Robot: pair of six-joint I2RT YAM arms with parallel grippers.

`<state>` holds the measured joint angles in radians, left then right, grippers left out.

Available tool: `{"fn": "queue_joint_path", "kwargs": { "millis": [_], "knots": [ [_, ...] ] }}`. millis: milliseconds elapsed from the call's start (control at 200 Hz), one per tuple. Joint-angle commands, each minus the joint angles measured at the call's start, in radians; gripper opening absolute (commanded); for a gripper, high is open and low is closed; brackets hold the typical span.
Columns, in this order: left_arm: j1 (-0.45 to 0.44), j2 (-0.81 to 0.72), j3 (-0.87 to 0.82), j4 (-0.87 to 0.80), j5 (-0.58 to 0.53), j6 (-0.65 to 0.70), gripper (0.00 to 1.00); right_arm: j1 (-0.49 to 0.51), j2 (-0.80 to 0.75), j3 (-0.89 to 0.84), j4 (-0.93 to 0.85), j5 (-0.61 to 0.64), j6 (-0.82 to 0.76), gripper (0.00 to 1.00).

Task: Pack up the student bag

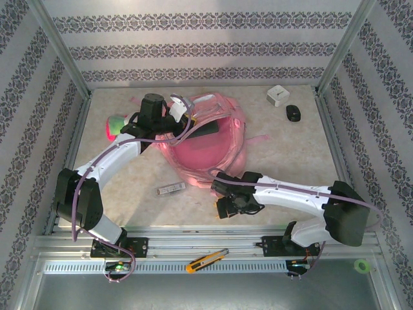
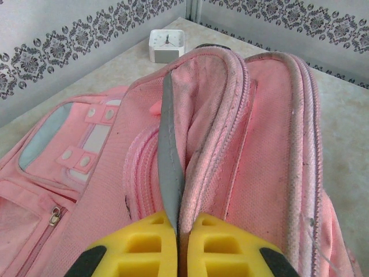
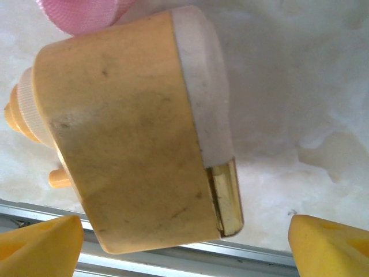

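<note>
The student bag (image 1: pixel 206 145), a large pink backpack, lies in the middle of the table with its opening facing up. My left gripper (image 1: pixel 173 117) is shut on the bag's rim. In the left wrist view the yellow fingers (image 2: pixel 144 242) pinch the grey lining and pink zipper edge of the student bag (image 2: pixel 259 150), with my left gripper (image 2: pixel 180 231) closed tight. My right gripper (image 1: pixel 231 205) hovers near the table's front edge, open. Between its spread fingertips (image 3: pixel 40 245) lies a beige boxy object (image 3: pixel 127 138) with a white end and a side knob. My right gripper (image 3: pixel 184 239) is not touching it.
A white clock (image 1: pixel 277 95) and a black mouse (image 1: pixel 293 113) sit at the back right. A plush toy (image 1: pixel 115 124) lies left of the bag. A small silvery item (image 1: pixel 171 189) is in front of the bag. A yellow utility knife (image 1: pixel 206 260) rests on the front rail.
</note>
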<state>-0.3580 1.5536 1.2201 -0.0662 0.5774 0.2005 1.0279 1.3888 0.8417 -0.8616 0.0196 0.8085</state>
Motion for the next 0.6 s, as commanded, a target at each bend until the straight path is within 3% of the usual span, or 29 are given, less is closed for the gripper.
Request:
{"fn": "queue_joint_path", "kwargs": {
  "millis": [0,595],
  "knots": [
    [0.016,-0.049,0.004,0.125,0.049,-0.024,0.0,-0.014,0.032,-0.014,0.023,-0.051,-0.071,0.91],
    [0.016,-0.03,0.01,0.128,0.066,-0.033,0.0,-0.051,0.109,-0.018,0.082,-0.05,-0.136,0.68]
  ]
}}
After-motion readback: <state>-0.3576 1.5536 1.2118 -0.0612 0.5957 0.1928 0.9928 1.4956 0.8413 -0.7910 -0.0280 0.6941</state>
